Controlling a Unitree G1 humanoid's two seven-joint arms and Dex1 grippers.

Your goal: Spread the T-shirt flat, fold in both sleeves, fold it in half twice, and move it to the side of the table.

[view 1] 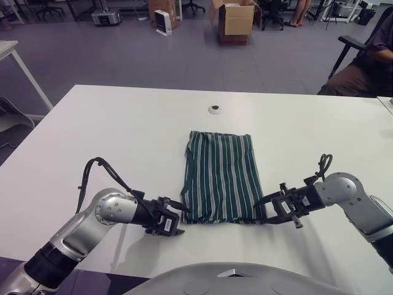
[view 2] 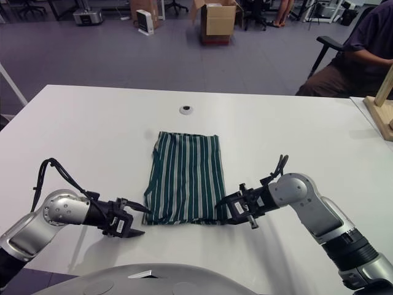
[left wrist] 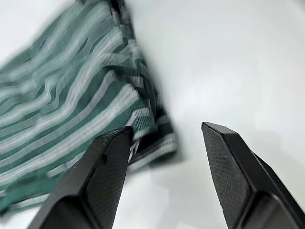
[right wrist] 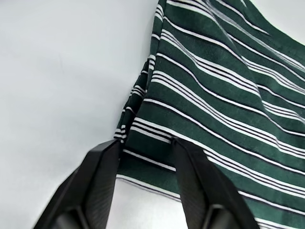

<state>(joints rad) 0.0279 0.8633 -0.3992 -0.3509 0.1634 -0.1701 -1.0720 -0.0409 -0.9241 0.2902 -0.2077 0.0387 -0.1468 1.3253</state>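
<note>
Green-and-white striped cloth T-shirt (view 1: 221,178), folded to a long rectangle, lies mid-way across the white flat table (view 1: 110,135). Left gripper (view 1: 184,222) sits just beside its near left corner, fingers spread, empty. Right gripper (view 1: 262,212) is at the near right corner, fingers apart, straddling the cloth edge.

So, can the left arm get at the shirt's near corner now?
Probably yes: the left gripper is open right beside the shirt's near corner, with nothing lying between them.
</note>
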